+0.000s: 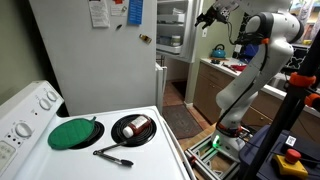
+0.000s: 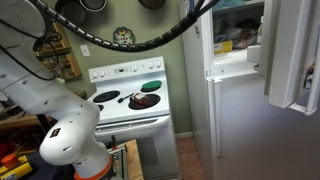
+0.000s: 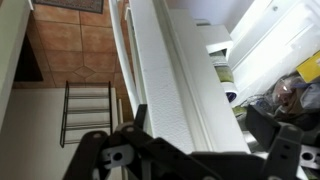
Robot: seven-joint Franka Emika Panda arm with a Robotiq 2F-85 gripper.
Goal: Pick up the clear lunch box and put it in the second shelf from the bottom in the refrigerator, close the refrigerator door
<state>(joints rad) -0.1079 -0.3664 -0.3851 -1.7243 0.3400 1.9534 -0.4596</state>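
High against the open front of the refrigerator point(image 1: 90, 60), the pincer point(image 1: 208, 15) hangs with its jaws wide apart and nothing between them; the wrist view shows the same, the pincer point(image 3: 190, 150) empty over a long white edge point(image 3: 170, 80) that runs away from it. Whether that edge belongs to the refrigerator door or to the refrigerator's body I cannot tell.

The clear lunch box I cannot pick out for certain. Pale shapes sit on the white shelves point(image 1: 170, 30) inside the refrigerator, and it may be among them, but they are too small to name. It is not in the pincer.

The refrigerator door point(image 2: 295, 50) stands swung out from the refrigerator, so the step in hand looks like the closing. To do it well, I would bring the pincer round to the outer face of the door, away from the refrigerator's hinge side, lay a flat side against it and push in a steady arc. The arm should stay clear of the refrigerator's shelves, and the push should ease off as the door meets the refrigerator.
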